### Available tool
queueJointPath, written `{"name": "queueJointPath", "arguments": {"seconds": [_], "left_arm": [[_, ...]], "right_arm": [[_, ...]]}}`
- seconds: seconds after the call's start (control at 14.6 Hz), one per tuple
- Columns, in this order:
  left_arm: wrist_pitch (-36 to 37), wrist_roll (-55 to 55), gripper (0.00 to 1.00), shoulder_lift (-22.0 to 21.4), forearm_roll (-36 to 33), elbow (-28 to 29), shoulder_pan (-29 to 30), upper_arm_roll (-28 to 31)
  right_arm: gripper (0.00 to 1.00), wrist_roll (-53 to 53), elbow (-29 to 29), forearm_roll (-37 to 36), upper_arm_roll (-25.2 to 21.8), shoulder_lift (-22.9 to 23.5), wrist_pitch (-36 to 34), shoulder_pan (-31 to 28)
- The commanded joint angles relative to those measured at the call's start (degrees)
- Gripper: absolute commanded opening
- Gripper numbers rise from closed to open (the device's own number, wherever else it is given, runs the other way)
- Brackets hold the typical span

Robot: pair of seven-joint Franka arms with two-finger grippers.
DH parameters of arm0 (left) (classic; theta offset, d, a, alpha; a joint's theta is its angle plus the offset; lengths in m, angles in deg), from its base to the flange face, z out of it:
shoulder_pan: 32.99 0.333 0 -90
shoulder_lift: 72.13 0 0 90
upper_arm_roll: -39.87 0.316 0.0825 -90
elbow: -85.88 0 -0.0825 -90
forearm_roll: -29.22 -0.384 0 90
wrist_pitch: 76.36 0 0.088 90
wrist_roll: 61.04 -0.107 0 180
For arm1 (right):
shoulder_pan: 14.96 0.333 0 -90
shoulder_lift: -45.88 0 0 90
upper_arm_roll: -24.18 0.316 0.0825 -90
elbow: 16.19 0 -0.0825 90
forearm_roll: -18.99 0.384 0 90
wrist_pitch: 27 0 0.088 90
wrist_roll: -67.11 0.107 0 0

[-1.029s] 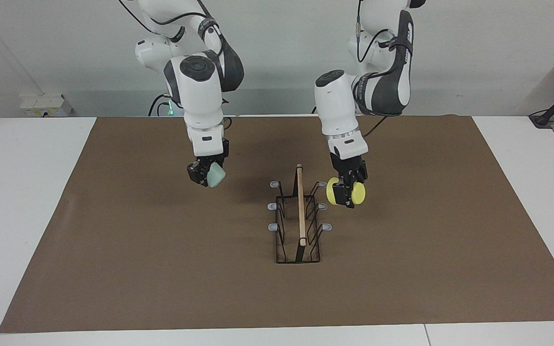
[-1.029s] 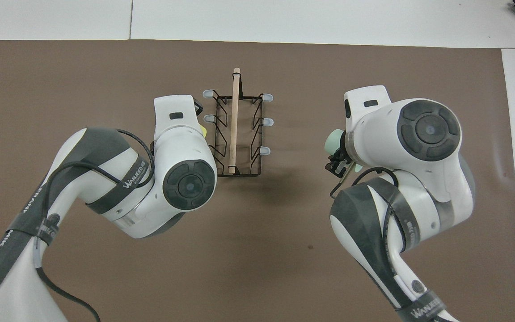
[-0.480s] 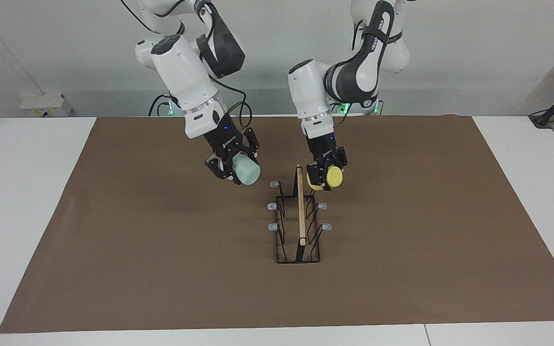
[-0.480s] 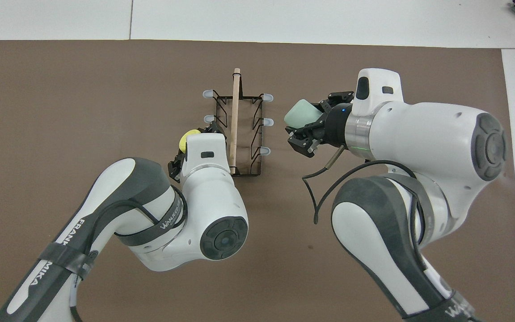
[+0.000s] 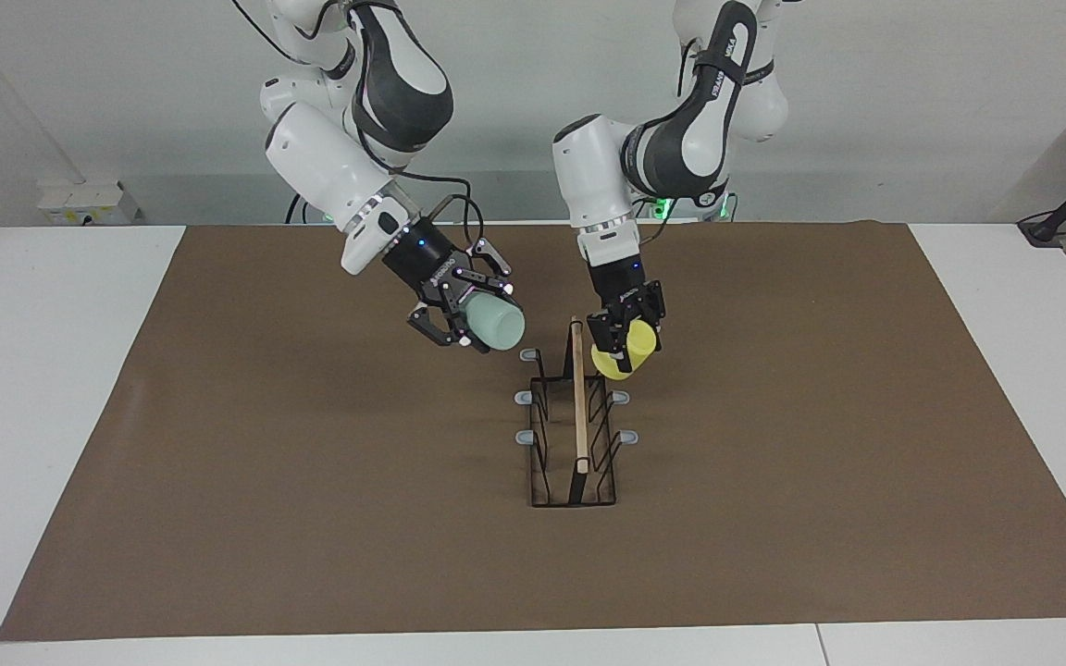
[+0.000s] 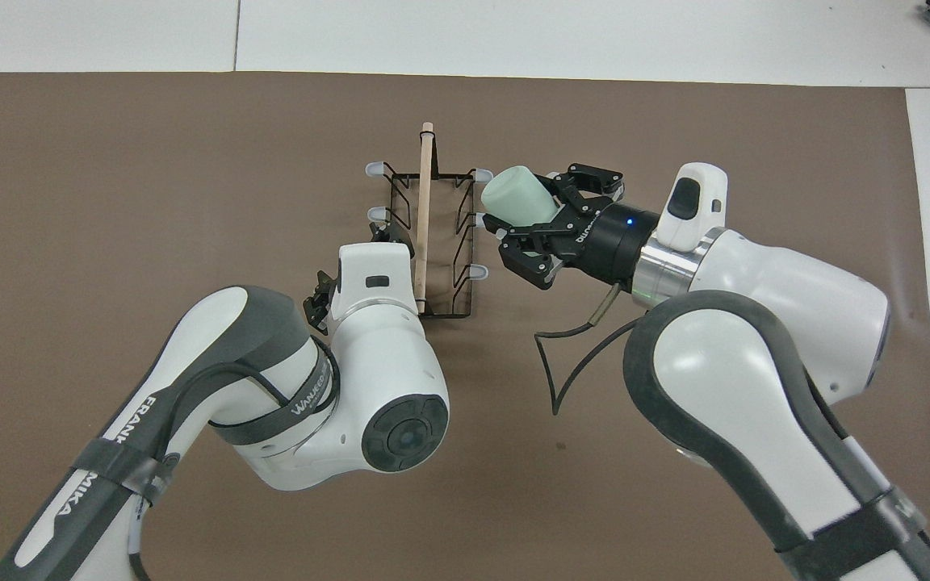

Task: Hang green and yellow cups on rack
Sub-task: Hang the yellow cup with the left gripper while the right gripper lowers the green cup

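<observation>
Surface: brown mat (image 5: 311,518) on white table (image 5: 43,370).
Facing view: right gripper (image 5: 470,319) clamps green cup (image 5: 494,324) over mat beside rack (image 5: 576,425); left gripper (image 5: 626,326) at yellow cup (image 5: 624,351) on a rack prong, grip unclear.
Overhead view: yellow cup hidden under left arm; green cup (image 6: 517,198) overlaps the rack's prongs (image 6: 484,175).

Even overhead light, soft shadows, sharp.
</observation>
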Motion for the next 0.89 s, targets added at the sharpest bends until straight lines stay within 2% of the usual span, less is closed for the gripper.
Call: {"name": "queueJointPath", "arguments": {"seconds": [0.0,0.14,0.27,0.41,0.48,0.69,0.82], "left_arm": [[-1.5,-1.9,1.0,-1.9,-1.1,1.8,-0.1,0.5],[-1.5,-7.5,1.0,-1.8,-0.5,1.2,0.8,0.5],[-1.5,-14.0,1.0,-1.9,-0.1,0.7,2.6,0.3],[-1.7,-19.0,1.0,-2.1,3.1,0.3,4.8,0.3],[-2.2,-22.5,0.99,-2.3,5.1,0.2,5.8,0.2],[-2.0,-35.1,0.96,-3.2,11.1,0.2,7.4,0.5],[-2.0,-41.0,0.96,-3.7,13.6,0.2,10.6,0.3]], "right_arm": [[0.0,-8.3,2.5,12.6,0.2,-2.2,5.4,3.4],[0.0,-20.0,2.7,23.9,0.2,-2.0,6.2,5.4],[0.0,-35.0,3.8,38.3,0.2,-1.4,6.1,6.0],[0.0,-47.8,5.8,49.6,0.2,-0.6,5.8,6.2],[0.0,-50.1,6.0,51.7,0.2,-0.4,5.8,6.3],[0.0,-51.0,5.6,52.4,0.2,1.2,5.4,7.6],[0.0,-53.7,5.5,53.1,0.2,2.6,4.8,7.7]]}}
